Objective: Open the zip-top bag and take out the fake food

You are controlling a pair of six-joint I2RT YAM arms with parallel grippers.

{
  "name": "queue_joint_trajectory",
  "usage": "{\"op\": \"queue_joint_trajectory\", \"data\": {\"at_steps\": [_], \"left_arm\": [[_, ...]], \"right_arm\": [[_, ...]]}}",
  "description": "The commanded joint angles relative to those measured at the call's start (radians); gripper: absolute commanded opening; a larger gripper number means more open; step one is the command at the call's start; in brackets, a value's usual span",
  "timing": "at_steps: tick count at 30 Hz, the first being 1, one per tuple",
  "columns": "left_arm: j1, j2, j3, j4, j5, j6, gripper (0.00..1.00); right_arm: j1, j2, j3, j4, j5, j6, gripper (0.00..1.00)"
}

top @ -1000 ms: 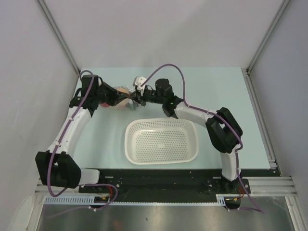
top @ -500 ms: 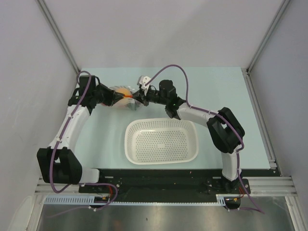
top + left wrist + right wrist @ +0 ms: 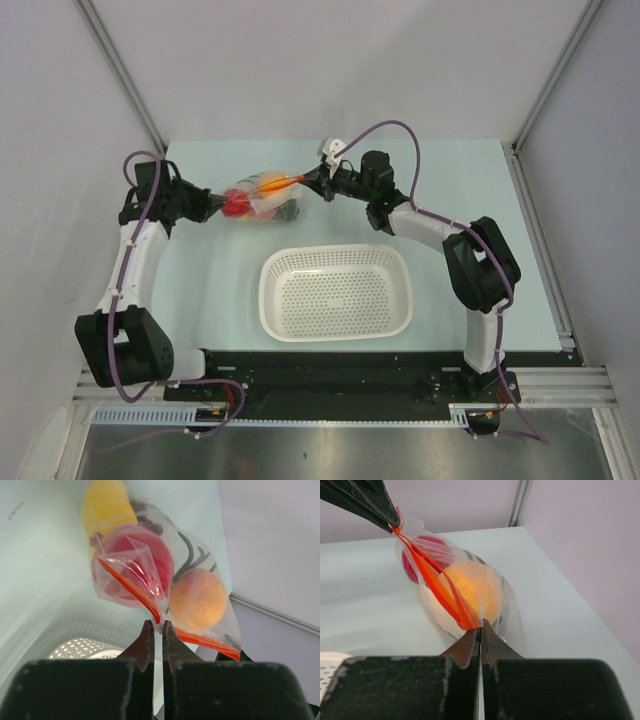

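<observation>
The zip-top bag (image 3: 262,198) is stretched between my two grippers at the back of the table. My left gripper (image 3: 220,205) is shut on one lip of its red-orange zip strip (image 3: 131,587), as the left wrist view (image 3: 154,625) shows. My right gripper (image 3: 304,180) is shut on the far end of the zip, where both strips meet, as the right wrist view (image 3: 480,626) shows. The two strips stand apart along the mouth. The fake food is inside the bag: an orange fruit (image 3: 197,597), a red round fruit (image 3: 150,560), a yellow piece (image 3: 107,502), dark grapes (image 3: 147,522) and green stalks (image 3: 192,555).
A white perforated basket (image 3: 272,300) stands in front of the bag, near the table's middle. Its rim shows in the left wrist view (image 3: 85,647). Grey walls with metal rails close in the table on the left, back and right.
My grippers have moved apart, the left one leftward and the right one rightward and back. The bag has been drawn out between them and its zip mouth has spread.
</observation>
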Motion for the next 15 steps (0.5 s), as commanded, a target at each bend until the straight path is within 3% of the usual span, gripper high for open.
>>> {"op": "queue_joint_trajectory", "data": {"at_steps": [1, 15], "left_arm": [[0.059, -0.022, 0.035, -0.009, -0.086, 0.068, 0.0], [0.098, 0.033, 0.108, 0.074, -0.058, 0.124, 0.0]], "right_arm": [[-0.05, -0.055, -0.023, 0.079, 0.015, -0.016, 0.0], [-0.068, -0.069, -0.034, 0.01, -0.012, -0.042, 0.0]]}}
